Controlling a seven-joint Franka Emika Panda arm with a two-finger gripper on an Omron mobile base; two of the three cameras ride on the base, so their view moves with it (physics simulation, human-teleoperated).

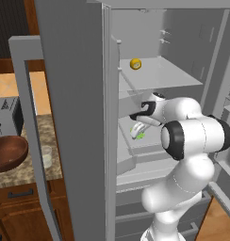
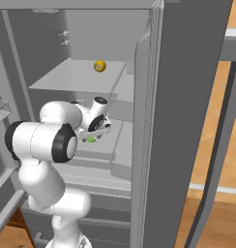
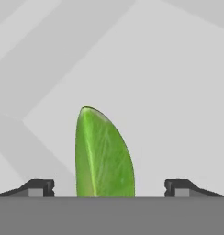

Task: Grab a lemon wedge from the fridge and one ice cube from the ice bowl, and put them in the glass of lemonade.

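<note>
step: grasp wedge | pincer [image 3: 109, 188] spread wide, empty | green lemon wedge [image 3: 103, 153] lies between its tips on middle fridge shelf [image 1: 135, 148] | keep centred, lower, close evenly across its narrow width

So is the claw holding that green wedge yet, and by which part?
Nothing is held yet. The claw is open, its fingertips standing apart on either side of the green wedge on the fridge shelf, not touching it.

No legible text, labels, brand marks, numbers or signs anywhere. Fridge [image 1: 74, 117] surfaces plain grey; toaster [image 1: 6, 115] blank; wedge [image 3: 103, 156] unmarked.
</note>
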